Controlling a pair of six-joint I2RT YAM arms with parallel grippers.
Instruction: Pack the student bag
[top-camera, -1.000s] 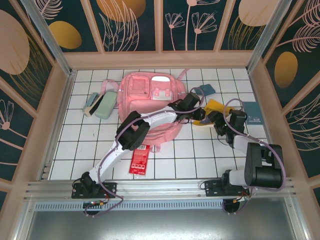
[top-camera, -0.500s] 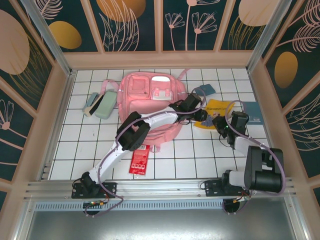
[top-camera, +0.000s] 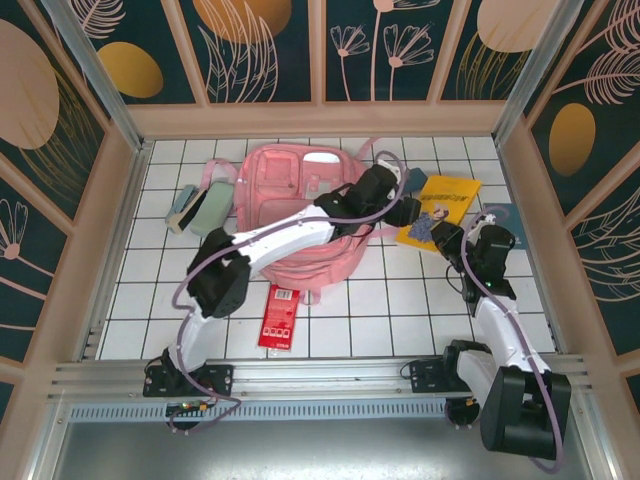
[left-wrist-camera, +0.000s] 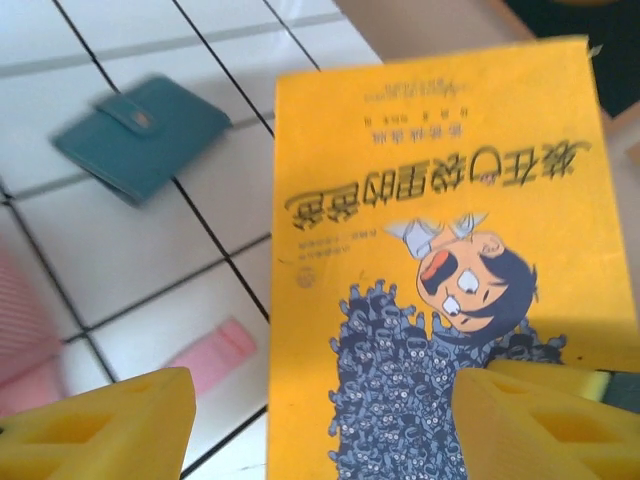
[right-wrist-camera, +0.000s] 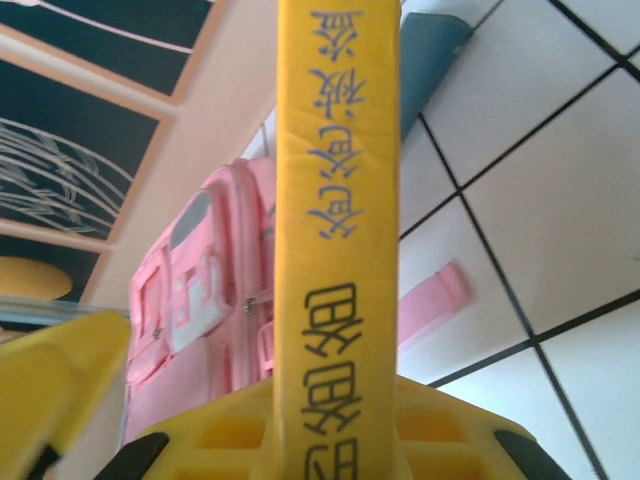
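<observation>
The student bag (top-camera: 300, 205), a large light-pink backpack, lies flat in the middle of the tiled table; its pockets also face the right wrist camera (right-wrist-camera: 195, 300). A yellow book (top-camera: 440, 203) with a cartoon cover is tilted up just right of the bag. My right gripper (top-camera: 441, 233) is shut on the book's lower edge, and the spine (right-wrist-camera: 338, 180) stands clamped between its fingers (right-wrist-camera: 335, 405). My left arm reaches across the bag. My left gripper (top-camera: 402, 212) is open beside the book, with the cover (left-wrist-camera: 430, 250) just beyond its spread fingertips (left-wrist-camera: 325, 420).
A teal wallet (top-camera: 411, 180) lies behind the book, and a loose pink strap (left-wrist-camera: 215, 352) runs along the tiles. A mint-green pencil case (top-camera: 208, 212) lies left of the bag, a red packet (top-camera: 279, 315) in front, a blue notebook (top-camera: 507, 226) far right. Wooden walls enclose the table.
My right gripper has shut on the yellow book and raised it toward the back right. My left gripper has opened and let the book go, while its arm lifted higher above the table.
</observation>
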